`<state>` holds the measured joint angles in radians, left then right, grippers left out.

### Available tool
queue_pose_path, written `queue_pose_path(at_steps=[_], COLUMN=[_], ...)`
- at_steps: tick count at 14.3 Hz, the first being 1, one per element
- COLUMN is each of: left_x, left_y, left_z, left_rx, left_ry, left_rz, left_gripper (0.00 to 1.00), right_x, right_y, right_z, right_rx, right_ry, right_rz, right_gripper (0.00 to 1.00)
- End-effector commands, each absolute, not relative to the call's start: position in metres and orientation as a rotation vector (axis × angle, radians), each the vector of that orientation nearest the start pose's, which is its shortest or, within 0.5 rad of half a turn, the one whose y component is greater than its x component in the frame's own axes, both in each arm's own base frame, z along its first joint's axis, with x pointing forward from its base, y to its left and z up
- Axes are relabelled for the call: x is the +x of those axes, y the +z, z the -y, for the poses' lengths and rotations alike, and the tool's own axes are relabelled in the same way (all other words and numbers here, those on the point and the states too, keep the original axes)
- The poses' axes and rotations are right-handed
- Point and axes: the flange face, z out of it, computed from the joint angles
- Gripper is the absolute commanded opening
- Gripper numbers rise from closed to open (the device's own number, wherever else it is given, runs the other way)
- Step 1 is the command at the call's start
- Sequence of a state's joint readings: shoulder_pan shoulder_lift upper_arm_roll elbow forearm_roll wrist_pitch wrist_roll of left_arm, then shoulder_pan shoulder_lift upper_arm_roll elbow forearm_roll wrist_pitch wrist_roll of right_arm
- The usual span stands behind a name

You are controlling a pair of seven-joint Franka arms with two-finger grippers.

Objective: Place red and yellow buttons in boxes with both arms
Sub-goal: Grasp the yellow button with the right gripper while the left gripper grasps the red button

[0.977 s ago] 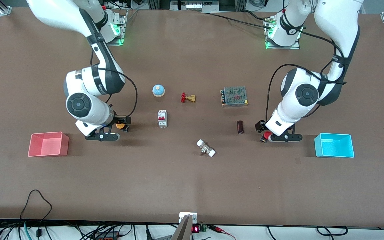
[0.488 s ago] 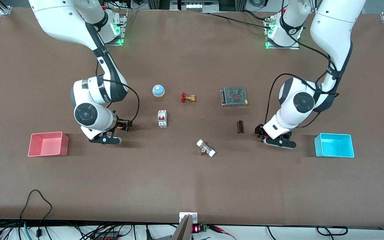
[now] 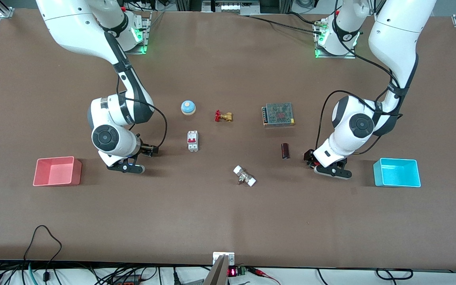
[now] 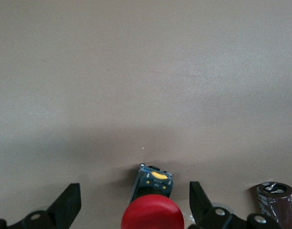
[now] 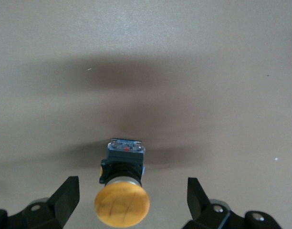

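In the right wrist view the yellow button (image 5: 122,202) stands on the table, cap toward the camera. My right gripper (image 5: 131,195) is open with one finger on each side of it, not touching. In the left wrist view the red button (image 4: 150,214) sits the same way inside my open left gripper (image 4: 135,202). In the front view both buttons are hidden under the hands. There my right gripper (image 3: 130,161) is low beside the pink-red box (image 3: 57,171), and my left gripper (image 3: 325,164) is low beside the cyan box (image 3: 396,172). Both boxes look empty.
A dark cylinder (image 3: 285,151) stands close to the left gripper and also shows in the left wrist view (image 4: 275,200). A breaker (image 3: 192,140), a blue bell (image 3: 188,107), a red-handled brass valve (image 3: 223,116), a meshed power supply (image 3: 278,114) and a white fitting (image 3: 244,176) lie mid-table.
Both hands have come down over their buttons. The yellow and red caps, visible beside the hands a second ago, are now covered in the front view.
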<state>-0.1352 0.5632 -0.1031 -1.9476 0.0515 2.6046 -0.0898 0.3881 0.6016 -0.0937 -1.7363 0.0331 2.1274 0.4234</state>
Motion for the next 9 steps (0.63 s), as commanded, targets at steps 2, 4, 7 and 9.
queue_pose_path(at_steps=[2, 4, 7, 9], left_x=[0.6159, 0.6145, 0.6138, 0.6131], left_y=[0.1930, 0.1913, 0.1874, 0.1867], left_z=[0.1537, 0.1554, 0.1544, 0.1542], left_rx=[-3.155, -3.154, -3.154, -3.153], left_ry=[-0.146, -0.139, -0.129, -0.124], left_rz=[-0.331, -0.336, -0.336, -0.341], left_gripper=[1.00, 1.00, 0.93, 0.74], right_x=[0.6170, 0.6154, 0.6160, 0.6160], right_y=[0.2126, 0.2108, 0.2108, 0.2108], right_z=[-0.1960, -0.1975, -0.1957, -0.1957], right_rx=[-3.211, -3.214, -3.213, -3.212], right_ry=[0.296, 0.305, 0.305, 0.306], right_rz=[-0.291, -0.286, -0.291, -0.293], right_gripper=[1.00, 0.90, 0.68, 0.59])
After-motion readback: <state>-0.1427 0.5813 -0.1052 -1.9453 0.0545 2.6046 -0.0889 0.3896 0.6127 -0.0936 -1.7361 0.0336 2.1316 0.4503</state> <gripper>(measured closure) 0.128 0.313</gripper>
